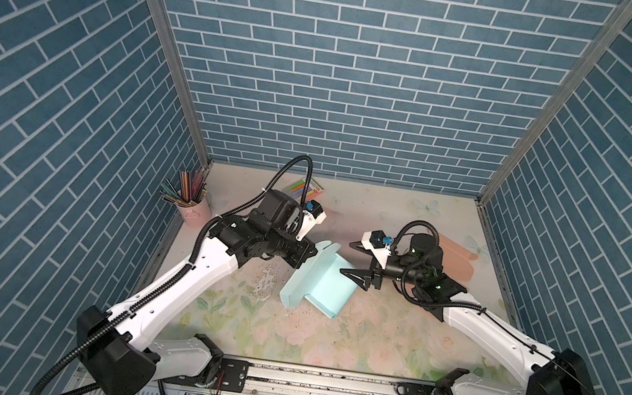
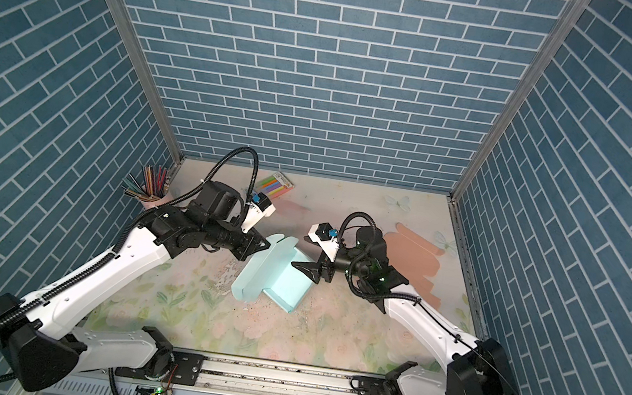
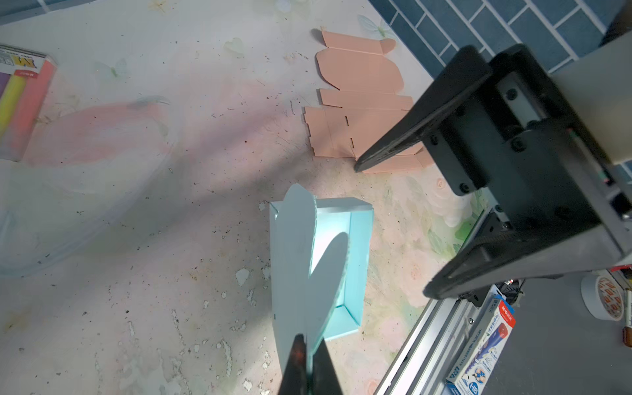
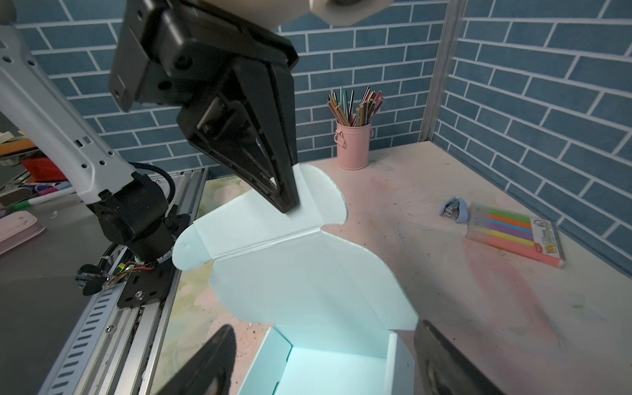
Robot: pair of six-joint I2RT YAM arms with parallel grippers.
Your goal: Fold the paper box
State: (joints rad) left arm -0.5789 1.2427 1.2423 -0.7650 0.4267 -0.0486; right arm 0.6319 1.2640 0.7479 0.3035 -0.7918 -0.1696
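Note:
The light blue paper box (image 1: 318,287) stands mid-table with its tray walls up and its lid (image 4: 307,284) raised. My left gripper (image 1: 307,254) is shut on the lid's top flap, pinching its edge (image 3: 307,342), and the right wrist view shows its fingers (image 4: 285,195) on that flap. My right gripper (image 1: 347,258) is open and hangs over the tray's far end. Its fingers (image 4: 219,345) are high above the tray's two side walls, without clearly touching them. In the left wrist view the right gripper (image 3: 390,231) spreads wide beside the box (image 3: 355,239).
A flat pink box blank (image 1: 460,261) lies at the back right. A pink cup of pencils (image 1: 193,210) stands at the back left, a marker pack (image 1: 307,189) at the back, and a small stapler (image 4: 453,210) near it. The metal rail (image 1: 321,384) runs along the front edge.

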